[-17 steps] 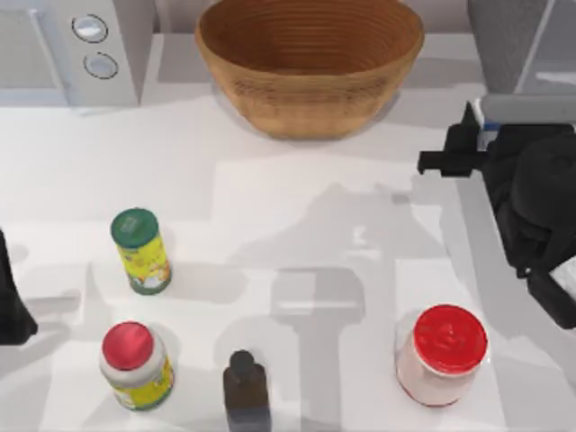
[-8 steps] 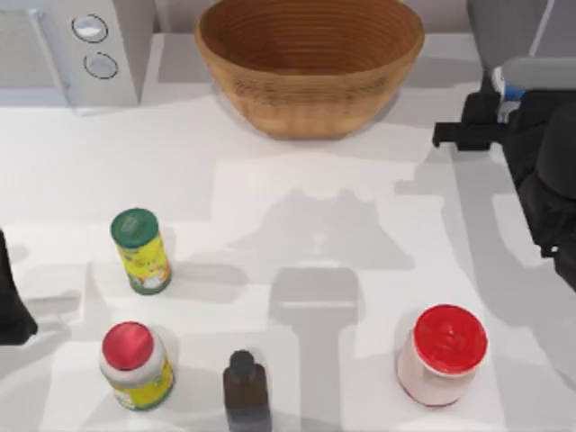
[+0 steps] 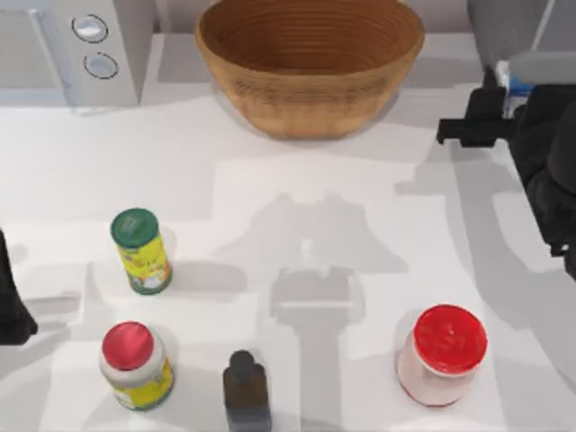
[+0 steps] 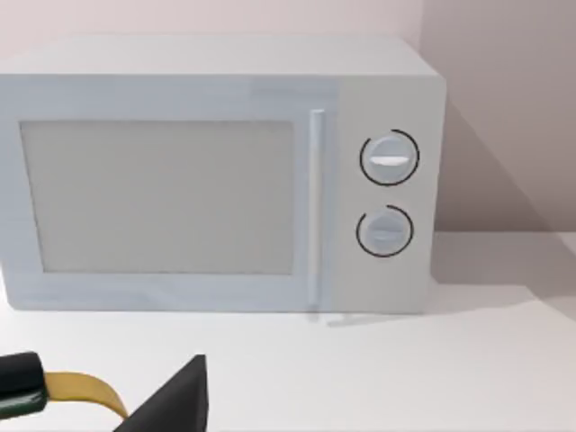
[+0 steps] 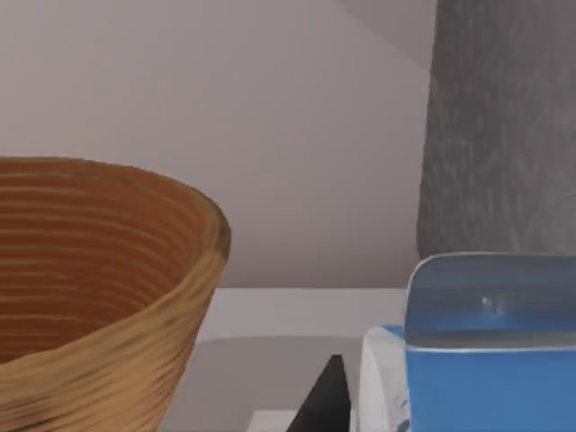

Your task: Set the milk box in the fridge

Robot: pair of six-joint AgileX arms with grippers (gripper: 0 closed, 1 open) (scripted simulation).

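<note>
Right gripper [image 3: 500, 106]: clamped on milk box [image 3: 517, 79], at table's [image 3: 315, 180] right rear edge.
Fridge [image 3: 508, 27]: just behind the box.
Bowl [image 3: 310, 58]: left, apart.
Left arm: parked at left edge.

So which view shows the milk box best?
The right wrist view: the milk box sits close up, blue top plain, beside the grey fridge. The top view catches just a blue-white sliver by the right pincer. The left wrist view faces the microwave.

Both arms [image 3: 551, 171] are matte black, blocky, with a black hand [image 3: 477, 126]
</note>
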